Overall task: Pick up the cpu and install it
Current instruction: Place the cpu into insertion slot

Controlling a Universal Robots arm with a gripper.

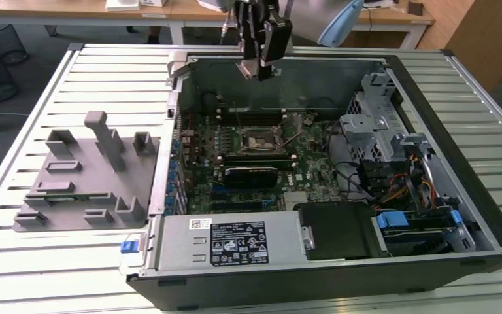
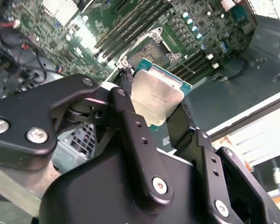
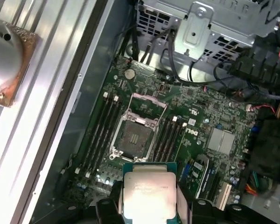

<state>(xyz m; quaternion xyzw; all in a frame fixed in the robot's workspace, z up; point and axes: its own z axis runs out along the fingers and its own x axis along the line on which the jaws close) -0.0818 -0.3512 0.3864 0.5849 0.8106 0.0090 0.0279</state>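
The black jaws were clamped on two opposite edges of the cpu (image 2: 156, 98) (image 3: 149, 196), a small flat square chip with a silvery metal top and a thin green rim. In both wrist views it hung in the air over the green motherboard (image 2: 186, 28) (image 3: 196, 116), apart from the square metal socket frame (image 2: 149, 49) (image 3: 134, 135). The open black computer case (image 1: 321, 281) lay on the pale slatted metal table (image 1: 50, 261).
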